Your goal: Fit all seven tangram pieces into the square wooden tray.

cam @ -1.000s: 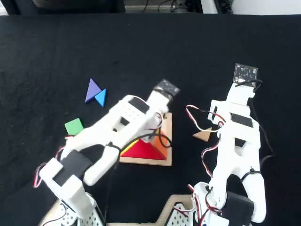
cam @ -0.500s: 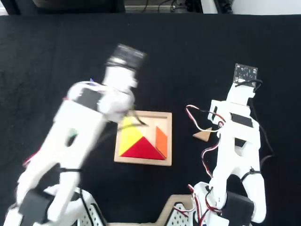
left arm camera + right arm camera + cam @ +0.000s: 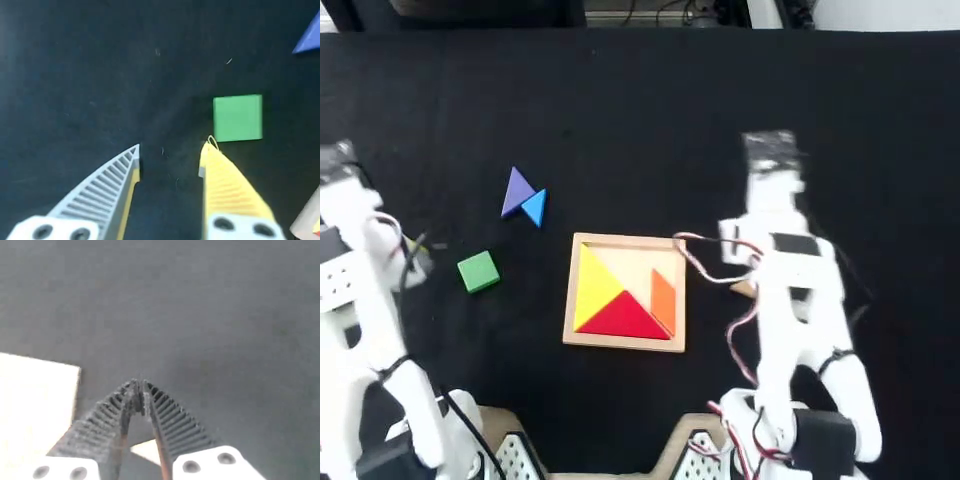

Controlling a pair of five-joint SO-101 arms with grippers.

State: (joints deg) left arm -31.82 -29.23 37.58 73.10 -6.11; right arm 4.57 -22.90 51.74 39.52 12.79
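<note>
The square wooden tray (image 3: 578, 325) holds a yellow triangle (image 3: 596, 287), a red triangle (image 3: 627, 320) and an orange piece (image 3: 663, 296). On the cloth to its left lie a green square (image 3: 478, 271), a purple triangle (image 3: 517, 189) and a blue triangle (image 3: 534, 207). My left gripper (image 3: 172, 150) hangs open over bare cloth, the green square (image 3: 237, 118) just off its yellow finger. My right gripper (image 3: 138, 386) is shut and empty beside the tray's corner (image 3: 35, 400). A tan piece (image 3: 147, 450) lies under it, and in the high view the tan piece (image 3: 744, 288) is partly hidden by the right arm.
Black cloth covers the whole table. The left arm (image 3: 360, 300) stands at the far left edge. The right arm (image 3: 790, 290) rises right of the tray. A purple or blue piece's corner (image 3: 307, 40) lies beyond the green square.
The left arm has swung from over the tray to the far left, beside the green square, uncovering the tray. The right arm has shifted left toward the tray.
</note>
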